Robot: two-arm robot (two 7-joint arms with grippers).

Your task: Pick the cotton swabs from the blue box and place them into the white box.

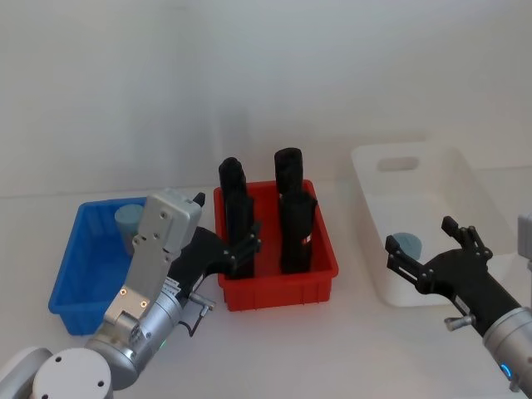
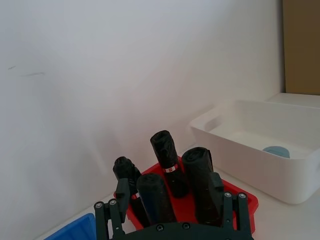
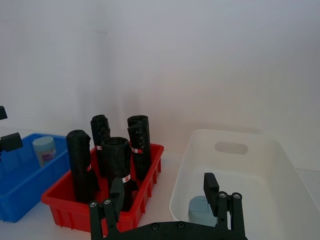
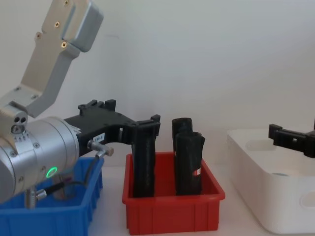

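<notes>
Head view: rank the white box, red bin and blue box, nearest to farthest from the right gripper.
The right gripper hangs open above the white box.
1. White box: beneath it, right side.
2. Red bin: centre.
3. Blue box: far left, beyond the left gripper.

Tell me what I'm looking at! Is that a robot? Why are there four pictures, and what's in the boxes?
Yes, it's a robot with two arms, and each arm ends in a black claw called a gripper. One picture comes from a camera on its head, looking down. One comes from its chest, looking across the table. The other two come from cameras on its wrists.

Three boxes stand on the table: a blue box on the robot's left, a red box in the middle and a white box on its right. The red box holds tall black rolls. One round jar sits in the blue box, a second jar in the white box.

The left gripper hovers near the red box, the right gripper by the white box. Both are open and hold nothing.
</notes>
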